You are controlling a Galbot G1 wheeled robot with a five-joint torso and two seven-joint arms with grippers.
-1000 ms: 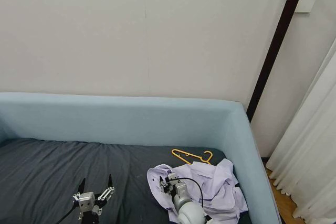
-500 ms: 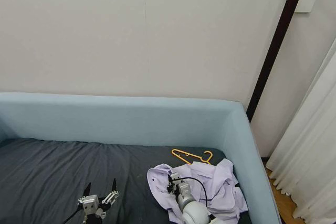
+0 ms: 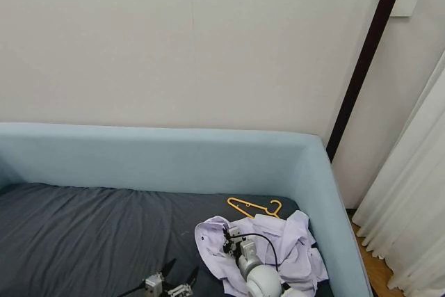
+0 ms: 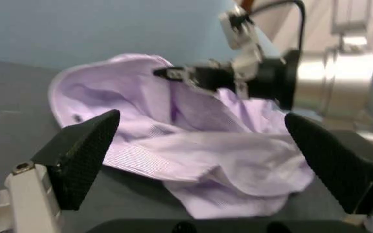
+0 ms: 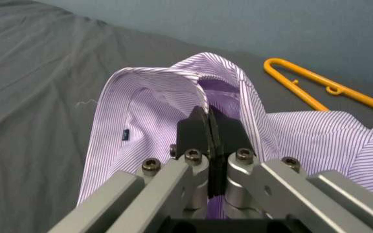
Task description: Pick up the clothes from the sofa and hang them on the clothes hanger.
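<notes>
A crumpled purple striped shirt (image 3: 278,252) lies on the dark sofa seat (image 3: 83,227) near the right armrest. My right gripper (image 3: 229,236) is at the shirt's raised collar (image 5: 154,80), its fingers (image 5: 196,138) pressed together with the collar edge running in between them. An orange hanger (image 3: 253,207) lies flat on the seat just behind the shirt, also in the right wrist view (image 5: 316,90). My left gripper (image 3: 179,277) hovers low over the seat left of the shirt, open, its fingers (image 4: 83,150) spread wide and facing the shirt (image 4: 193,141).
The light blue sofa back (image 3: 160,158) and right armrest (image 3: 327,213) wall in the seat. A dark upright pole (image 3: 361,67) stands behind the armrest, with white curtains (image 3: 410,206) at the far right. Bare seat stretches to the left.
My left gripper has dropped lower and swung right toward the shirt. The right gripper has shifted slightly right at the collar.
</notes>
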